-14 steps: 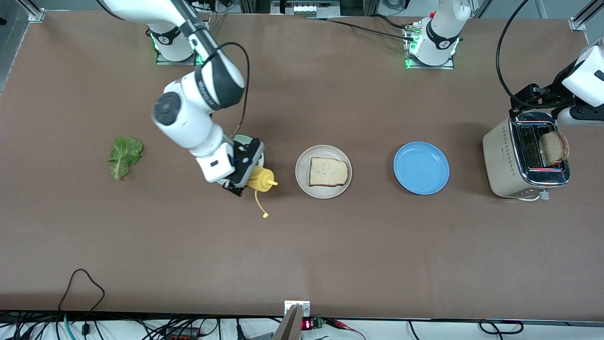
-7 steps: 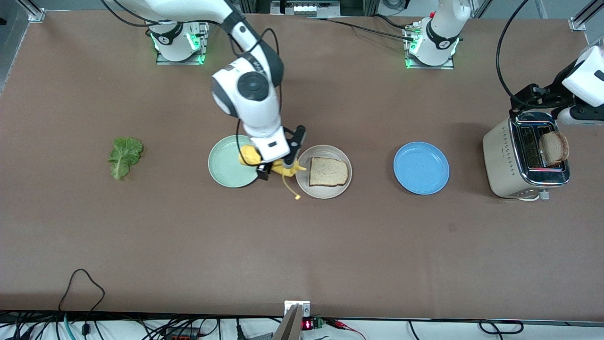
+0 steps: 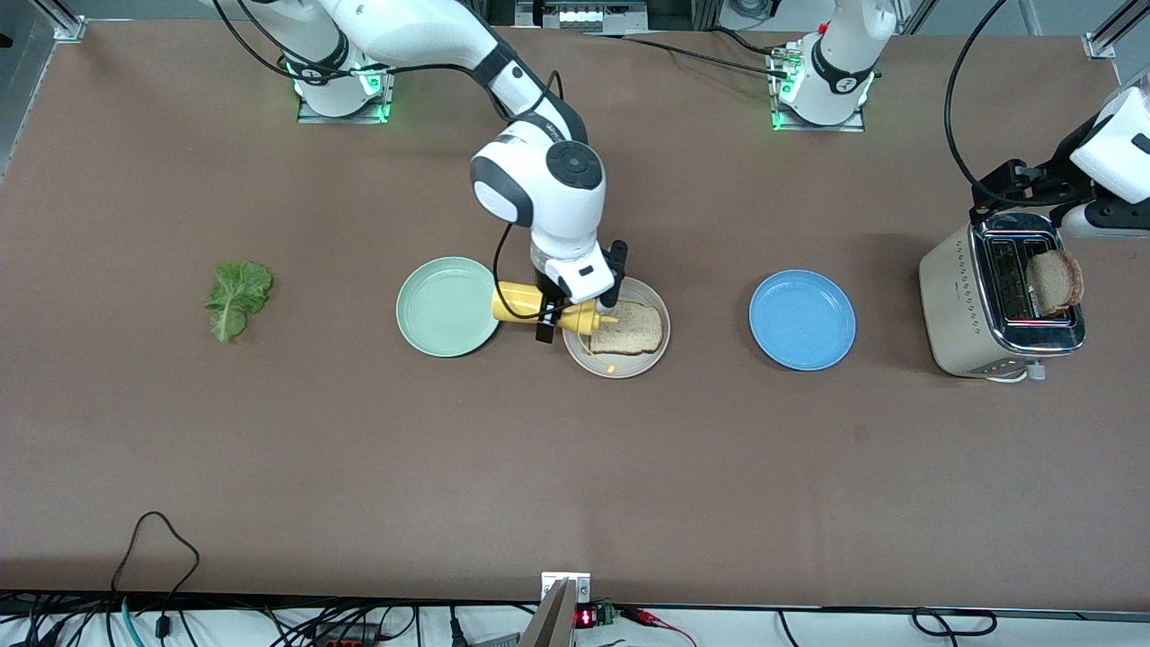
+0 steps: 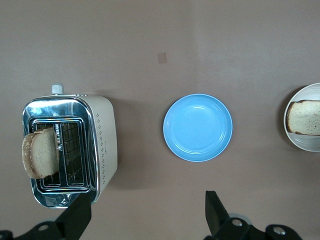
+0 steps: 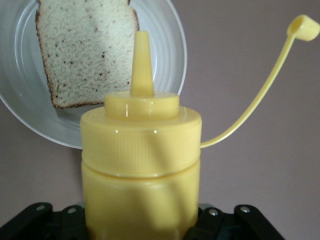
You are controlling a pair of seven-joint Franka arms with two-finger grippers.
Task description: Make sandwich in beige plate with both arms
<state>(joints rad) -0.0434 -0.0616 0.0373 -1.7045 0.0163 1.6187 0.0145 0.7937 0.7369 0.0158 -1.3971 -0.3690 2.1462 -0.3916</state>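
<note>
The right gripper [image 3: 570, 316], clenched on a yellow mustard bottle [image 3: 548, 311], has carried it from over the mint-green plate [image 3: 446, 306] to over the beige plate [image 3: 616, 326]. The bottle lies sideways, nozzle toward the bread slice [image 3: 629, 328] on that plate. The left gripper [image 4: 145, 220] waits spread wide above the toaster [image 3: 1002, 296].
</note>
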